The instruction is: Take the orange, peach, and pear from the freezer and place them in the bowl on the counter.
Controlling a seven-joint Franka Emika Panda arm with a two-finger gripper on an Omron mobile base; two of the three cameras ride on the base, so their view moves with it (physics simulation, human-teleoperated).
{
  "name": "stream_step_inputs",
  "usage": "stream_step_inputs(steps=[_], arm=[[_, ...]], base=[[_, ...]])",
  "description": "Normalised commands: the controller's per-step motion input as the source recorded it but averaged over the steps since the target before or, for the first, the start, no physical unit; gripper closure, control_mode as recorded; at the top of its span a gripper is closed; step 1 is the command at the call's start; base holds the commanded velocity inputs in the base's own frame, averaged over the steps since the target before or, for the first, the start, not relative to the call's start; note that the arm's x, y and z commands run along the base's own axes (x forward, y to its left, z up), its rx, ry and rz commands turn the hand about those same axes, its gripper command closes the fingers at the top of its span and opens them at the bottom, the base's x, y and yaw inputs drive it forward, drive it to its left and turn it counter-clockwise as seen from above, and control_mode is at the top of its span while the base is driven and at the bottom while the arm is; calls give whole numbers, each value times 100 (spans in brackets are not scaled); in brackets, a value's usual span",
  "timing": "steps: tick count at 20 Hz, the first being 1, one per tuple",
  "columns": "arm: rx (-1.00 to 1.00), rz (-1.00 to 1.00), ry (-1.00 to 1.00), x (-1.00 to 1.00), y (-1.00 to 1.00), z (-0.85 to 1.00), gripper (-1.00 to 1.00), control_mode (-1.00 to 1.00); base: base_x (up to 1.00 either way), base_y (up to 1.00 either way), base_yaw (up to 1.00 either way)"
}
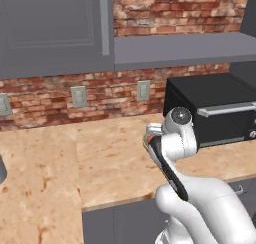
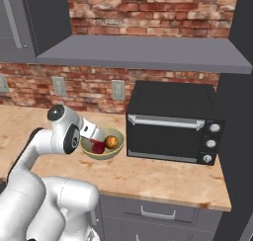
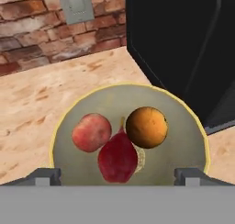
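Note:
In the hand view the olive-tan bowl [image 3: 184, 140] lies directly below my gripper [image 3: 117, 176], which is open, its fingertips [image 3: 46, 175] spread near the bowl's near rim with nothing between them. Three fruits rest inside, touching: the orange [image 3: 147, 127] on the right, the salmon-pink peach [image 3: 91, 132] on the left, and the dark crimson pear [image 3: 118, 156] nearest me. From the right base view the bowl [image 2: 105, 156] sits on the counter [image 2: 163, 176] beside the oven, with the orange [image 2: 112, 142] and the pear [image 2: 98, 147] showing behind my arm. The freezer is out of view.
A black countertop oven [image 2: 173, 121] stands just right of the bowl, close to its rim [image 3: 183, 44]. The red brick wall with outlets [image 1: 79, 96] backs the counter [image 1: 50, 163]. A grey shelf [image 2: 148, 55] hangs overhead. A tall dark panel [image 2: 237, 136] ends the counter at right.

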Motion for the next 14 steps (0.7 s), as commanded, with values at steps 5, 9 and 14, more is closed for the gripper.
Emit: stream_step_inputs(steps=[5,9,14], arm=[[0,-8,-33,-100,0,36,-100,-100],[0,-6,-35,-100,0,54,-100,-100],[4,-3,-33,-100,-18,60,-100,-100]], base=[[0,0,0],[0,0,0],[0,0,0]])
